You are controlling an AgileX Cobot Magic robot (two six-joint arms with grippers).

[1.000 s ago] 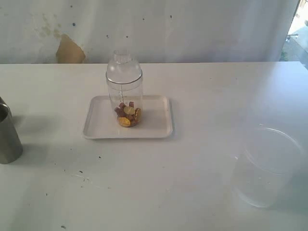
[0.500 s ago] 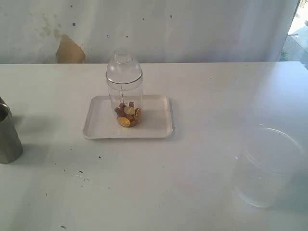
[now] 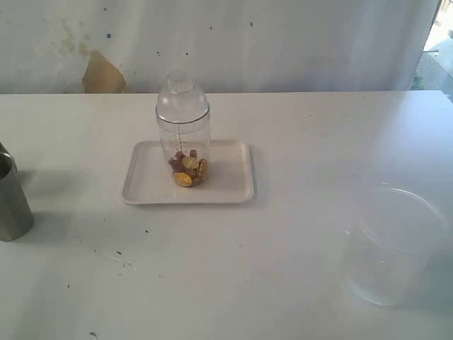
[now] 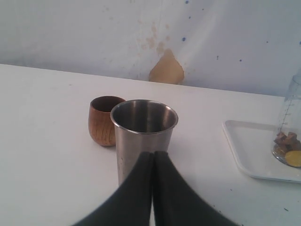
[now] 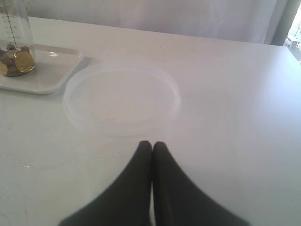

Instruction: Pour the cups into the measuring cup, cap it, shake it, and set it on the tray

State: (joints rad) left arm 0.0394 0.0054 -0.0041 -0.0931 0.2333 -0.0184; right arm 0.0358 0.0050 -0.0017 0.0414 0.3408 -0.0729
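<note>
Steel tumbler: upright at the far left edge of the desk.
Wooden cup: upright, just beside the tumbler.
Left pincer: fingers pressed together, gripping nothing; tips well short of the tumbler, not touching it.
Tray: flat on the desk, centre-left.
Measuring cup: upright on the tray, brown and gold pieces at its bottom.
Cap: seated on the measuring cup.
Wide clear container: upright at right, well apart from the tray.
Right pincer: fingers together, empty, well away from the container.
</note>
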